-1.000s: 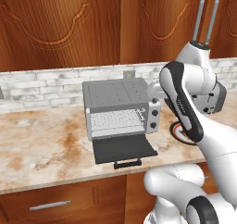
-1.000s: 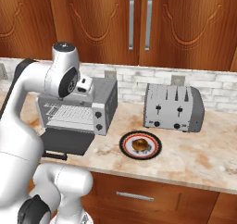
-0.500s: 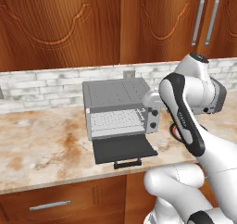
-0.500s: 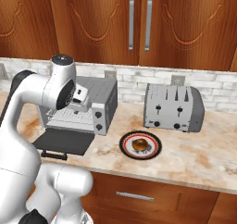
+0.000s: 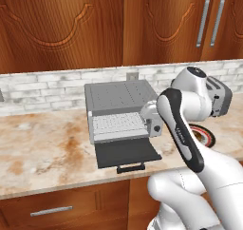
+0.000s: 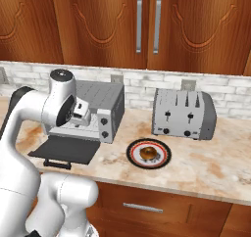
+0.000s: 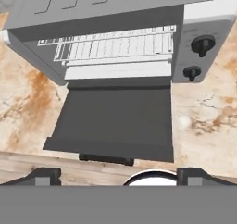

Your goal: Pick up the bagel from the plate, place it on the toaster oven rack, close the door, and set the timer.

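Starting the pick-up: the gripper (image 7: 118, 174) hangs with jaws spread wide and empty in front of the toaster oven (image 5: 122, 110), whose dark flat door (image 7: 113, 123) lies dropped open below the silver wire rack (image 7: 109, 45). The bagel (image 6: 148, 153), a small brown ring, sits on the glossy red-rimmed plate (image 6: 135, 158) off to the right; next, I judge, swing over there and descend onto it

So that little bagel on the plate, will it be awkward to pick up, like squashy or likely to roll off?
The bagel looks small and bready, so it is probably light and gives a little under a squeeze. It lies flat on the plate, so it seems unlikely to roll unless tipped on edge. Its browned top looks dry, so slipping seems unlikely.
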Robot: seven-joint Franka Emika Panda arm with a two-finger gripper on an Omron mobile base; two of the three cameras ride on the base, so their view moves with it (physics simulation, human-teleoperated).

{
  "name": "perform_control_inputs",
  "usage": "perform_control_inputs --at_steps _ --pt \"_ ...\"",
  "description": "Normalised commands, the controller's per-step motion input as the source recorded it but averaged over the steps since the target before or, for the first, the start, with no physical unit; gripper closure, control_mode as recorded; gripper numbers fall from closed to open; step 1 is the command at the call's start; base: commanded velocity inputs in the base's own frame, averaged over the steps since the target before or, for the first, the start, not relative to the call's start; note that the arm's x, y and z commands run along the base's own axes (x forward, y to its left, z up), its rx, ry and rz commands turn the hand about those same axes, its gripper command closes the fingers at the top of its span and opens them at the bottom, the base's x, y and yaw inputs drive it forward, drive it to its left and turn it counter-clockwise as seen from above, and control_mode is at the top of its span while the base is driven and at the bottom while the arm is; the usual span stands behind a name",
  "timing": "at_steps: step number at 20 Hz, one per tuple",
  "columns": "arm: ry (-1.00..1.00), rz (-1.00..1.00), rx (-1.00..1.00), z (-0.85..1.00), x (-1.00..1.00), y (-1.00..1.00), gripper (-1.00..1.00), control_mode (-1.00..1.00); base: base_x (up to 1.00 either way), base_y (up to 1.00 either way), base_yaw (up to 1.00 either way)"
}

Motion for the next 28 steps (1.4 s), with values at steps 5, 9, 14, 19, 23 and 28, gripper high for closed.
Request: perform_control_inputs --at_steps 5,9,14,19,23,28 --pt "-0.06 0.00 0.01 -0.28 0.03 0.07 -1.00 -1.00 0.00 0.00 0.00" --pt "-0.06 0.00 0.00 -0.15 0.00 0.01 -1.00 -1.00 0.00 0.00 0.00" --pt "-0.11 -0.03 0.00 -0.09 0.06 0.03 -1.00 -1.00 0.00 0.00 0.00" --pt "-0.02 0.00 0.00 -0.08 0.07 0.02 -1.00 -1.00 0.00 0.00 0.00" --pt "0.00 0.00 0.00 -0.04 0.03 0.00 -1.00 -1.00 0.00 0.00 0.00" --pt "0.00 0.00 0.00 -0.01 0.17 0.00 -1.00 -1.00 0.00 0.00 0.00"
